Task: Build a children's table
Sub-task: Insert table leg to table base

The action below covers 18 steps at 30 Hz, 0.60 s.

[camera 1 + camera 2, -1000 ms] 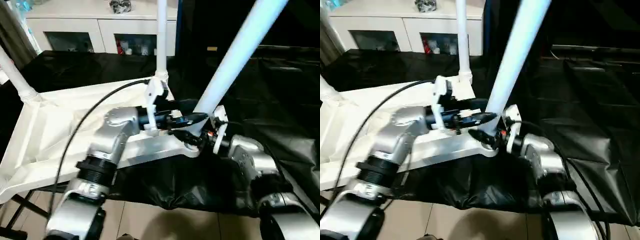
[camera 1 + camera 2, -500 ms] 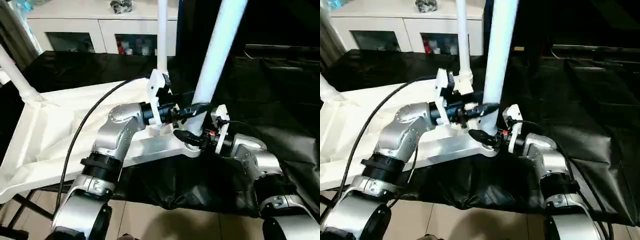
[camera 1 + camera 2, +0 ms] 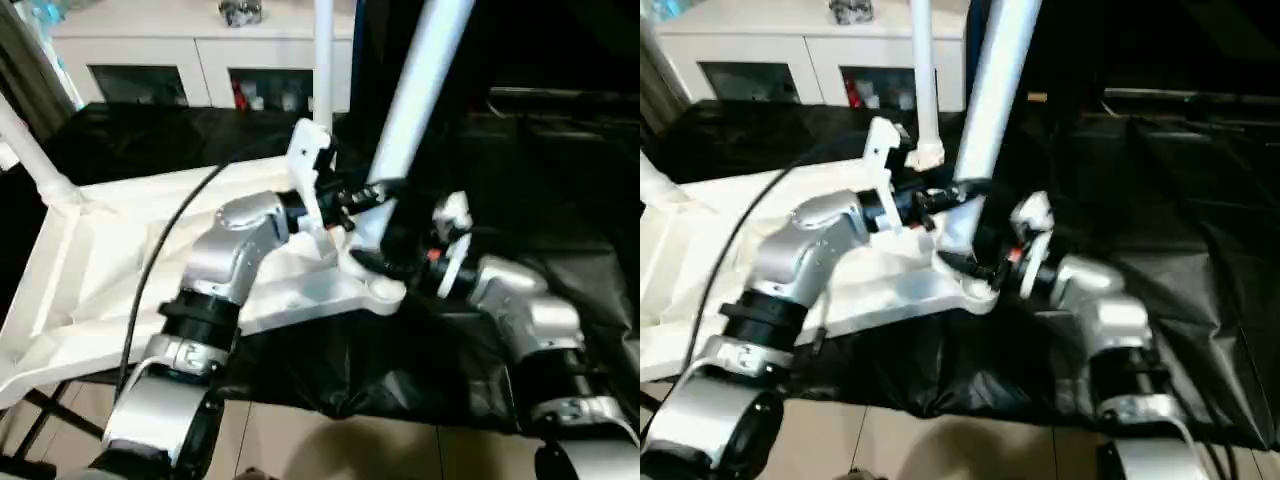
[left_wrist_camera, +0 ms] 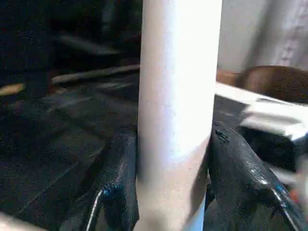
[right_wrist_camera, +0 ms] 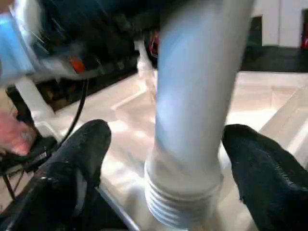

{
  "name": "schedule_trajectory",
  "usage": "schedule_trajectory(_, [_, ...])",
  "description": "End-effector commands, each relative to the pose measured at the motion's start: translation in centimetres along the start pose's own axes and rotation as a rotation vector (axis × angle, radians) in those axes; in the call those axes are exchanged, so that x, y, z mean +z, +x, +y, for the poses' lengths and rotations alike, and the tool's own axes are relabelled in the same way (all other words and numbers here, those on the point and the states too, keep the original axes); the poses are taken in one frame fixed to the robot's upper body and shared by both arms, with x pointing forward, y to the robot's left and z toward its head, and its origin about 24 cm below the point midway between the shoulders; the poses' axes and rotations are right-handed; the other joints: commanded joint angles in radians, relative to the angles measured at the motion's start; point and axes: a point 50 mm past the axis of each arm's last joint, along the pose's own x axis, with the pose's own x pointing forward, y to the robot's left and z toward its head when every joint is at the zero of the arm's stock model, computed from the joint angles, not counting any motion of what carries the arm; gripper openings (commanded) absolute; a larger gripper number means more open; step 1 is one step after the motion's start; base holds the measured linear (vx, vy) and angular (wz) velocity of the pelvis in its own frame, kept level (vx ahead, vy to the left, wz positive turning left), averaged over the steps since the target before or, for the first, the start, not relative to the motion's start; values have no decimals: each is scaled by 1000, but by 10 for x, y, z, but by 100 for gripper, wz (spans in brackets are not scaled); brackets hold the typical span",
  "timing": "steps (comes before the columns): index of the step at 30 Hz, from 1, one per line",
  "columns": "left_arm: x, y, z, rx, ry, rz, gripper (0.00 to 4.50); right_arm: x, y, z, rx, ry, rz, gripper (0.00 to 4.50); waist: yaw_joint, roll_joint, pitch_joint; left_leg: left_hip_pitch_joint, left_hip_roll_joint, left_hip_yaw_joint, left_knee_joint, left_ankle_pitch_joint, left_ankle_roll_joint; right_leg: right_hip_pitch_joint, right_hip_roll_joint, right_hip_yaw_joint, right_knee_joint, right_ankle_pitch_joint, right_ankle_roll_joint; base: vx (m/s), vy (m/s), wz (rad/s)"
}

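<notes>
The left tool (image 3: 372, 192) clamps the long white tubular leg (image 4: 177, 96) between its two black fingers (image 4: 120, 183), both pads pressed against the tube. The right tool (image 5: 163, 163) stands wide, its black fingers (image 5: 72, 168) apart from the leg on either side near the ribbed threaded end (image 5: 183, 202). That end sits just above the round corner socket (image 3: 378, 290) of the white plastic rectangular tabletop (image 3: 90, 270), which lies underside up on the black-draped table (image 3: 560, 200).

Compared with one second ago, the leg stands steeper, leaning less to the right; the left tool has risen along it and the right tool's fingers have spread from a closer hold.

Two further white legs stand upright in the far sockets: one (image 3: 323, 60) behind the left tool, one (image 3: 30, 150) at the far left corner. A white cabinet (image 3: 200, 50) stands beyond the table.

Whether the threads have entered the socket cannot be made out. All three legs are cut off by the edges of the head views.
</notes>
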Motion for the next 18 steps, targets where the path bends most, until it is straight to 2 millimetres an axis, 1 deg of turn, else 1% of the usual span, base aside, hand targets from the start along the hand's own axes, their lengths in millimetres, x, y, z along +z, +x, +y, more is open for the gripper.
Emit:
schedule_trajectory(1, [14, 0, 5, 54, 13, -23, 191, 13, -6, -2, -12, 1, -39, 409, 4, -15, -81, 14, 28, -6, -60, -167, 85, 66, -50, 39, -72, -245, -209, 0, 0, 0])
schedule_trajectory(2, [15, 0, 6, 67, 5, -26, 191, 16, -9, -3, -18, 8, -43, 409, 5, -16, -80, 12, 25, -5, -60, -160, 86, 68, -50, 39, -73, -246, -206, 0, 0, 0])
schedule_trajectory(3, [16, 0, 6, 81, -4, -30, 191, 18, -11, -5, -29, 13, -38, 409, 6, -16, -82, 11, 25, -6, -59, -154, 86, 68, -50, 39, -72, -241, -205, 0, 0, 0])
schedule_trajectory(6, [19, 0, 8, 124, -71, -61, 191, 24, -19, -13, -122, 52, 2, 409, 5, -18, -84, 9, 23, -5, -57, -121, 89, 69, -48, 38, -69, -211, -213, 0, 0, 0])
schedule_trajectory(8, [20, 0, 7, 126, -101, -75, 191, 27, -19, -13, -126, 74, 3, 409, 6, -18, -83, 8, 20, -4, -54, -123, 91, 69, -48, 37, -71, -224, -211, 0, 0, 0])
schedule_trajectory(9, [22, 0, 5, 119, -134, -90, 191, 30, -18, -11, -112, 91, 4, 409, 5, -18, -84, 8, 21, -4, -54, -122, 90, 71, -48, 36, -68, -224, -214, 0, 0, 0])
schedule_trajectory(10, [22, 1, 4, 114, -143, -94, 191, 31, -17, -10, -107, 97, 4, 409, 7, -20, -84, 7, 21, -3, -54, -119, 93, 70, -49, 36, -71, -224, -212, 0, 0, 0])
schedule_trajectory(13, [22, 2, 0, 96, -167, -100, 191, 34, -13, -7, -79, 113, 3, 409, 6, -20, -83, 8, 23, -4, -54, -124, 98, 68, -48, 35, -73, -235, -206, 0, 0, 0])
schedule_trajectory(15, [21, 3, -3, 88, -177, -96, 191, 37, -10, -5, -59, 122, 8, 409, 7, -20, -82, 9, 22, -4, -55, -127, 95, 68, -48, 35, -75, -249, -201, 0, 0, 0])
schedule_trajectory(16, [21, 3, -3, 85, -180, -93, 191, 37, -10, -5, -56, 125, 13, 409, 6, -26, -82, 8, 23, -3, -55, -127, 94, 67, -48, 35, -76, -254, -199, 0, 0, 0])
schedule_trajectory(17, [21, 3, -4, 82, -182, -93, 191, 37, -9, -4, -52, 123, 19, 409, 7, -22, -82, 8, 22, -4, -55, -128, 90, 67, -49, 35, -76, -263, -195, 0, 0, 0])
schedule_trajectory(18, [21, 3, -5, 77, -183, -91, 191, 37, -8, -4, -47, 122, 28, 409, 7, -23, -81, 8, 23, -4, -55, -131, 88, 66, -49, 35, -76, -267, -193, 0, 0, 0])
